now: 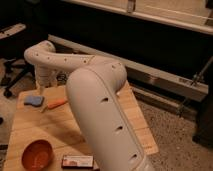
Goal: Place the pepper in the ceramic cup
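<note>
The pepper (56,104), slim and orange, lies on the wooden table (35,125) near its far left. My gripper (42,87) hangs from the white arm's wrist just beyond the pepper, over the table's far-left edge, and holds nothing that I can see. The bulky white arm link (100,115) fills the middle of the view. The ceramic cup is hidden behind it.
A blue sponge (34,100) lies left of the pepper. A round orange bowl (37,155) sits at the near left, with a flat dark box (77,161) to its right. An office chair base (12,80) stands off the far left. The floor (175,135) drops away on the right.
</note>
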`<control>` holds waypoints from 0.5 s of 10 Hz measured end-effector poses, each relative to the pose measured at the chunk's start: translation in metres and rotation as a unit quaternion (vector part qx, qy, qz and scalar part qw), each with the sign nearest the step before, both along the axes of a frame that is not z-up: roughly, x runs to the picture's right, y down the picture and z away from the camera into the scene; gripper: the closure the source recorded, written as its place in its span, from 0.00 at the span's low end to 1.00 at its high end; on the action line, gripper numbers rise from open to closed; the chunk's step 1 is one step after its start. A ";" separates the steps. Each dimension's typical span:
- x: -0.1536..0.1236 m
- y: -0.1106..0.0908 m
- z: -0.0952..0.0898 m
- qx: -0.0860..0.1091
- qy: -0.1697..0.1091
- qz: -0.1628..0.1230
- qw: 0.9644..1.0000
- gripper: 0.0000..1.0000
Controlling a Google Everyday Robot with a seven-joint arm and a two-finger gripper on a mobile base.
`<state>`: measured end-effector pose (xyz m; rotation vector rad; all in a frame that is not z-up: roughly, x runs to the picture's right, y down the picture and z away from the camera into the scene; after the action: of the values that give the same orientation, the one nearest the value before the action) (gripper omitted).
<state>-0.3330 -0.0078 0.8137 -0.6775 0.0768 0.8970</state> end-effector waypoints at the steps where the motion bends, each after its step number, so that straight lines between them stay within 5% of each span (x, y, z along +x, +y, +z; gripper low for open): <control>1: -0.002 -0.005 0.001 0.019 -0.014 -0.021 1.000 0.35; 3: -0.003 -0.019 0.001 0.064 -0.043 -0.079 0.994 0.35; 5: -0.002 -0.043 -0.001 0.125 -0.078 -0.160 0.976 0.35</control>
<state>-0.3349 -0.0507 0.8130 -0.4809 -0.0660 0.5289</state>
